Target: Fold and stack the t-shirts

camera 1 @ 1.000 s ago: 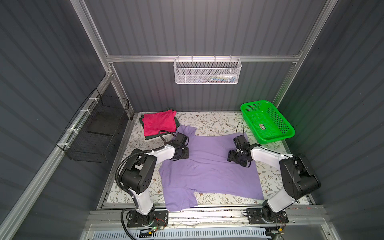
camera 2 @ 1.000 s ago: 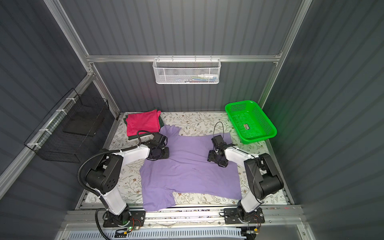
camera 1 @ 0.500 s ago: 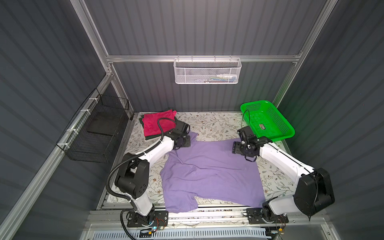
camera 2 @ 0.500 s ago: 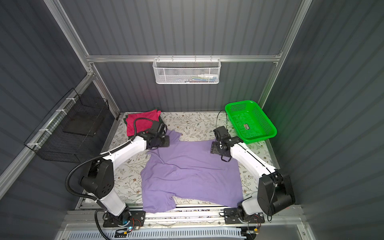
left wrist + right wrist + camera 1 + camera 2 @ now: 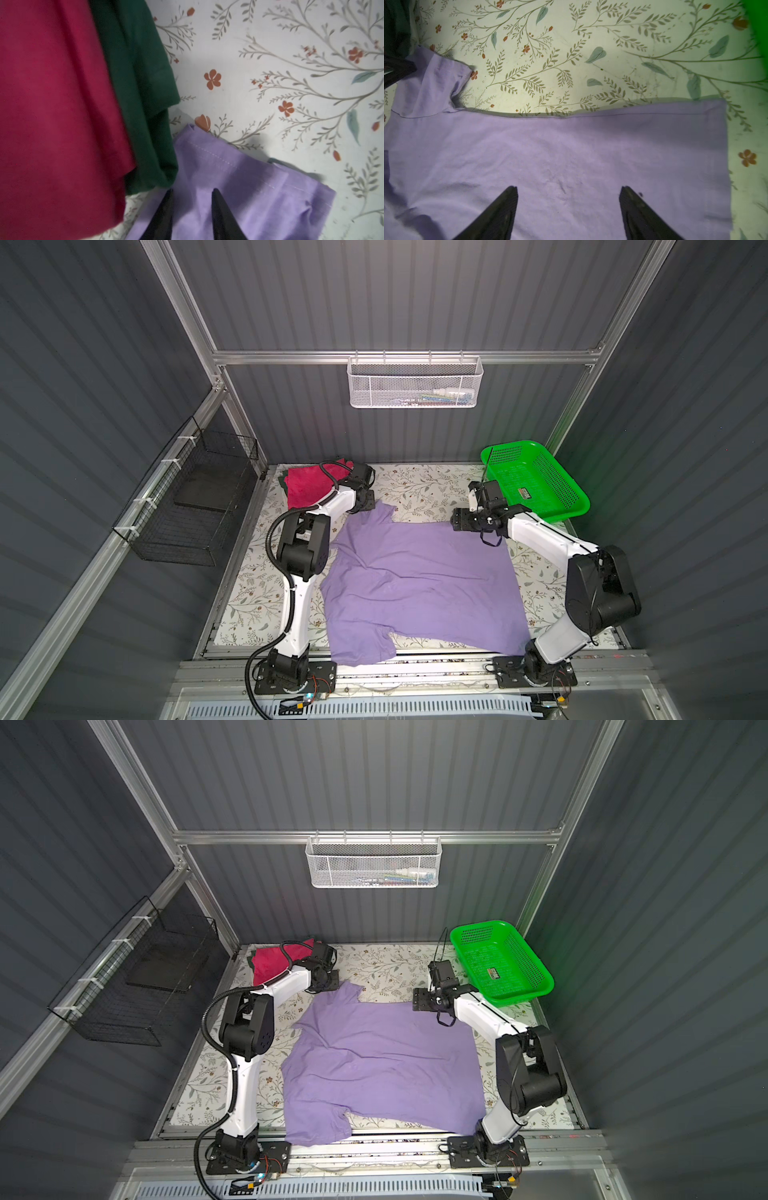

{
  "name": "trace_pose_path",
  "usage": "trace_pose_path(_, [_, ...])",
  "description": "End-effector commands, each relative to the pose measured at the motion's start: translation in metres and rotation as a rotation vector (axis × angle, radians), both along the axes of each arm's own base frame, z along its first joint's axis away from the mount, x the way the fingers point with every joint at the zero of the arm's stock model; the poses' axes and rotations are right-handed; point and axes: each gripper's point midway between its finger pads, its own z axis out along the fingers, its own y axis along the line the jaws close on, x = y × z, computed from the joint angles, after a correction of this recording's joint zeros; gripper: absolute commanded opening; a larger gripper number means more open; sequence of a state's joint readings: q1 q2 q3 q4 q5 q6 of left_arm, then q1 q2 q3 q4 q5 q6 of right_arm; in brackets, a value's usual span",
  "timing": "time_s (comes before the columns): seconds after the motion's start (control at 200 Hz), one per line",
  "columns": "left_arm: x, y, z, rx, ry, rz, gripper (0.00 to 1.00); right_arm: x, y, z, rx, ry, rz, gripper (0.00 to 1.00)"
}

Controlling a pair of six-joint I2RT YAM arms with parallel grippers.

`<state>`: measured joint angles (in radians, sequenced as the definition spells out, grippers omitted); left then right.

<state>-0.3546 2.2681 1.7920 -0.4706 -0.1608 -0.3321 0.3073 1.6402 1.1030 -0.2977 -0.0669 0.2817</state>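
Observation:
A lavender t-shirt [image 5: 419,585] [image 5: 382,1065] lies spread on the floral table, plain side up. Its near sleeve hangs over the front edge. My left gripper [image 5: 370,506] [image 5: 192,190] is at the far sleeve [image 5: 239,176], jaws narrowly apart with nothing held between them. Beside it at the back left, a folded magenta t-shirt [image 5: 305,487] [image 5: 52,104] rests on a folded dark green one [image 5: 141,83]. My right gripper [image 5: 456,526] [image 5: 569,189] hovers open over the shirt's far right corner [image 5: 695,128], holding nothing.
A bright green mesh basket [image 5: 561,514] [image 5: 519,999] stands at the back right, close to my right wrist. A black wire basket [image 5: 191,506] hangs on the left wall. On the back wall is a white mesh basket [image 5: 415,381]. Bare floral tablecloth [image 5: 424,489] shows between the grippers.
Both arms have reached toward the back. The left gripper went from the shirt's left side to the far sleeve, the right gripper to the far right corner. The shirt lies more wrinkled.

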Motion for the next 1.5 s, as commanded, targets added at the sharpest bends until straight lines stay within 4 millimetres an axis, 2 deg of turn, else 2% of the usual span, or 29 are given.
trace_pose_path(0.0, [0.022,-0.018,0.04,-0.062,-0.112,-0.031,0.31,0.008,0.01,0.004,0.05,-0.066,0.037,0.79])
trace_pose_path(0.1, [0.035,-0.018,0.038,-0.032,-0.125,-0.029,0.28,0.004,0.012,-0.002,0.08,-0.078,0.04,0.8])
trace_pose_path(0.29, [0.05,-0.019,0.02,0.03,-0.112,-0.058,0.25,0.002,0.015,-0.013,0.093,-0.05,0.046,0.8])
trace_pose_path(0.59, [0.062,-0.013,-0.001,0.174,-0.083,-0.089,0.22,0.0,0.019,-0.026,0.108,-0.003,0.055,0.8])
trace_pose_path(0.92, [0.052,0.005,-0.012,0.312,-0.021,-0.078,0.25,0.0,0.022,-0.033,0.111,0.03,0.064,0.8])
trace_pose_path(1.271, [0.041,0.011,-0.027,0.323,0.049,-0.058,0.3,-0.001,0.023,-0.035,0.112,0.047,0.071,0.8])
trace_pose_path(1.496, [0.034,0.007,-0.046,0.262,0.092,-0.079,0.29,-0.002,0.023,-0.039,0.108,0.059,0.074,0.81])
